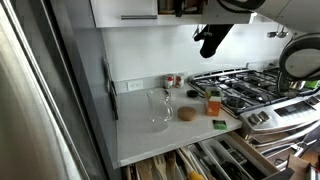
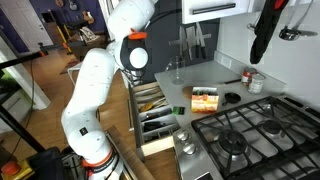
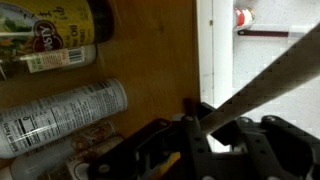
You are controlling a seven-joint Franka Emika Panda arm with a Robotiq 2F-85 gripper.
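- Looking through the wrist view, I see the grey strip (image 3: 265, 82) coming out of my gripper (image 3: 203, 128) at the bottom middle. Its long axis runs on a slant and points up and away to the right edge of that view. It is blurred, and I cannot tell what it belongs to.
- My gripper is clenched, and the fingers appear to pinch the near end of the grey strip. The far end leaves the picture.
- The strip sits high up at a cupboard, well above the bench (image 1: 135, 132). It crosses a white frame (image 3: 215, 50) that stands beside a brown wooden panel (image 3: 150, 60).
- Left of the strip, against that panel, a white-labelled bottle (image 3: 60, 118) shows lengthwise across the picture. A dark bottle (image 3: 50, 35) lies nearer the top edge.
- In both exterior views a black oven mitt (image 1: 210, 45) (image 2: 258, 50) hangs up by the wall cupboards, over the back of the bench near the stove (image 1: 245, 85).
- On the bench a clear glass jug (image 1: 158, 108) stands near the middle.
- A brown round thing (image 1: 187, 114) lies just beside the jug on the stove side.
- An orange-labelled carton (image 1: 213, 103) stands at the bench edge next to the stove.
- A small green thing (image 1: 219, 125) lies at the front corner there.
- An open drawer (image 2: 155, 115) juts out under the front edge of the bench.
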